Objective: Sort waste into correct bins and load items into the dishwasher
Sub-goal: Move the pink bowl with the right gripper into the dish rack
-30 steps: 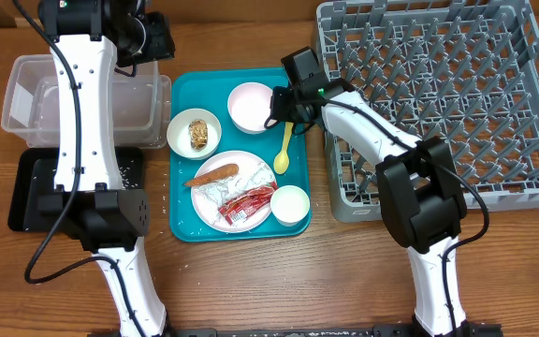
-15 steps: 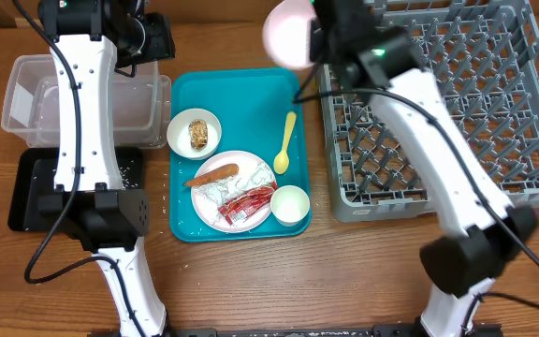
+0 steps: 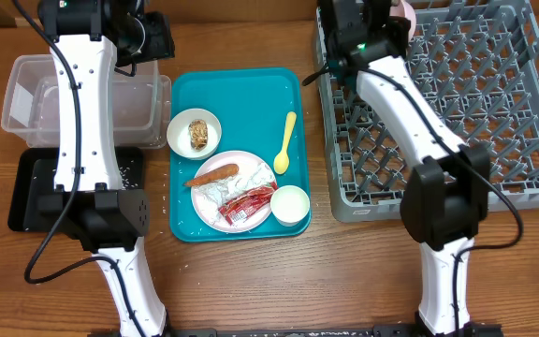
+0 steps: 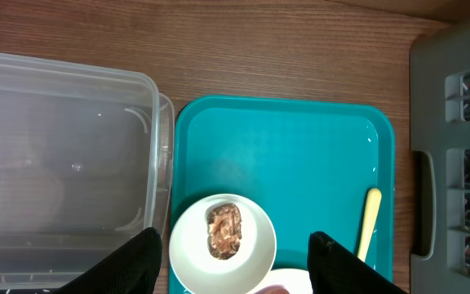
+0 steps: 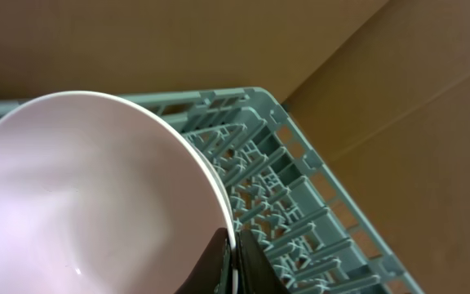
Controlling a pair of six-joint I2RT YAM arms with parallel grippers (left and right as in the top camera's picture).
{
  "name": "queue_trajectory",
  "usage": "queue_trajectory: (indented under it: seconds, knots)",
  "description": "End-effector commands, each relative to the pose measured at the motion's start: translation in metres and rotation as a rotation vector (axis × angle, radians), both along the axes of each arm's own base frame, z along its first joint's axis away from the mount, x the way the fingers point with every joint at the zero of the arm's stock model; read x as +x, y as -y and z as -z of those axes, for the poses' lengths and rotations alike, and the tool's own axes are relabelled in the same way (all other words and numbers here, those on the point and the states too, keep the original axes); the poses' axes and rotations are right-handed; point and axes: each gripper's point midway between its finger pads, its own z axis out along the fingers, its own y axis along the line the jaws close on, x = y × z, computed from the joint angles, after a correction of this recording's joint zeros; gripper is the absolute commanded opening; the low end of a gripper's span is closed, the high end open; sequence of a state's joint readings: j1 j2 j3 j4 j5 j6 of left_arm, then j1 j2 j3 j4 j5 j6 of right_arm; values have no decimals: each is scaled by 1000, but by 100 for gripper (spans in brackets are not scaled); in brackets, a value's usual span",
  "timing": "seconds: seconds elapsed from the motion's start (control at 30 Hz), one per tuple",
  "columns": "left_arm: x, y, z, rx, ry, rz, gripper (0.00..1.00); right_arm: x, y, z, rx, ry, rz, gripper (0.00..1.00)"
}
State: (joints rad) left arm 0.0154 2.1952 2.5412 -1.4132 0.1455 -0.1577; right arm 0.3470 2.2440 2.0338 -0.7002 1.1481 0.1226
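- Your right fingers (image 5: 250,263) are clamped on the pink bowl (image 5: 88,196), with its rim pinched between them.
- The pink bowl is tilted over a corner of the rack (image 5: 288,204). From overhead, only a pink sliver shows past your right arm, at the rack's 11 o'clock corner. You cannot tell whether the bowl touches the pegs.
- Your left fingers (image 4: 133,263) are apart and hold nothing. They hang above the line where the tub (image 3: 12,94) meets the teal tray (image 3: 241,94).
- The teal tray lies on the table (image 3: 251,281) between the tub at its 9 o'clock and the rack at its 3 o'clock.
- A white bowl (image 3: 195,133) sits at the teal tray's 9 o'clock with a brown lump (image 3: 197,136) inside it.
- A plate (image 3: 255,173) sits at the teal tray's 6 o'clock.
- On the plate, an orange stick (image 3: 211,174) lies at 11 o'clock, crumpled paper (image 3: 209,195) at 8 o'clock, and a red wrapper (image 3: 248,204) at 5 o'clock.
- A cup (image 3: 290,204) stands upright just beside the plate, at the teal tray's 5 o'clock.
- A yellow spoon (image 3: 284,142) lies at the teal tray's 3 o'clock, with its scoop end toward 6 o'clock.
- A black tray (image 3: 36,187) lies just beside the tub, at the tub's 6 o'clock.
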Motion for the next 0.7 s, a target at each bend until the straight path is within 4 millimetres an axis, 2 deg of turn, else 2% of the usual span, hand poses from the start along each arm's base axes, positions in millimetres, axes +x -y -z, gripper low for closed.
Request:
queue_trajectory:
  seconds: [0.0, 0.13, 0.23, 0.47, 0.67]
  knots:
    - [2, -3, -9, 11, 31, 0, 60, -3, 4, 3, -107, -56, 26, 4]
    - [6, -3, -12, 11, 50, 0, 64, -4, -3, 29, -137, -132, 9, 4]
    - [8, -3, -13, 12, 60, -1, 65, -8, -10, 39, -148, -158, -6, 4]
    - [9, -6, -13, 24, 63, -8, 68, -12, -31, 41, -157, -170, -46, 4]
    - [9, -6, -13, 25, 62, -8, 70, -13, -38, 49, -140, -205, -80, 4]
